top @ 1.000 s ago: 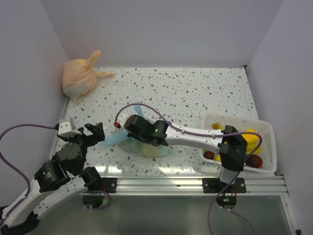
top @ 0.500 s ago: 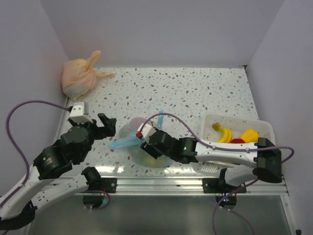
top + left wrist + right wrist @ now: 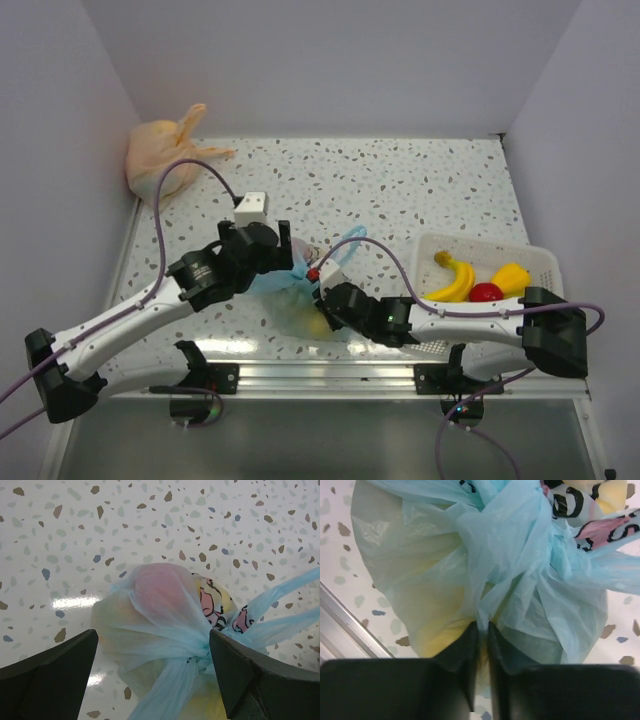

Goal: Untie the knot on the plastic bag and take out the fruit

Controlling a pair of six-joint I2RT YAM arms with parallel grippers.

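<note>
**A:** Where do we have the plastic bag (image 3: 292,308)?

**B:** On the table (image 3: 420,190), in the middle near the front edge. It sits between our two arms, well apart from the orange bag (image 3: 160,160) in the far left corner.

**A:** How does it look?

**B:** Thin, light blue and see-through, with a white-pink cartoon panel and dark lettering. Yellow and pinkish fruit (image 3: 157,587) shows through. The knot (image 3: 197,652) is bunched tight and not yet undone, its tails fanning out.

**A:** And our claws?

**B:** Our left claw (image 3: 152,645) is spread wide, one finger on each side of the bag, and we see no contact. Our right claw (image 3: 483,630) is nearly pressed together, pinching a fold of film just beside the knot.

**A:** How will it handle?

**B:** We judge the film soft, slippery and easy to tear. The load is light, but it will likely roll. We'd take a tail close to the knot, not the body.
</note>
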